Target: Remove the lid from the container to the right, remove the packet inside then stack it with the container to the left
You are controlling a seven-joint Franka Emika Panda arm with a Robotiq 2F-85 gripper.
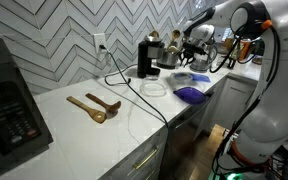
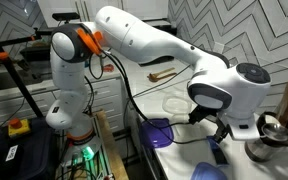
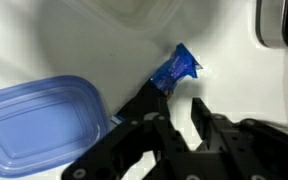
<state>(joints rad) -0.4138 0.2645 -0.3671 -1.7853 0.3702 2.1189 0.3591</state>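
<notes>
Some of the lid [image 3: 39, 125] is cut off — tool [image 3: 179, 96] spread, blue packet [image 3: 177, 68] at one fingertip.

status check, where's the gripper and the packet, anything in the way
Gripper low over the counter, fingers close together, grip unclear. Blue packet at the tips, outside the clear container. Blue plastic tray alongside, not blocking.

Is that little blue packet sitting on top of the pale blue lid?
No, in the wrist view the packet is apart from the pale blue lid, with white counter between them.
</notes>
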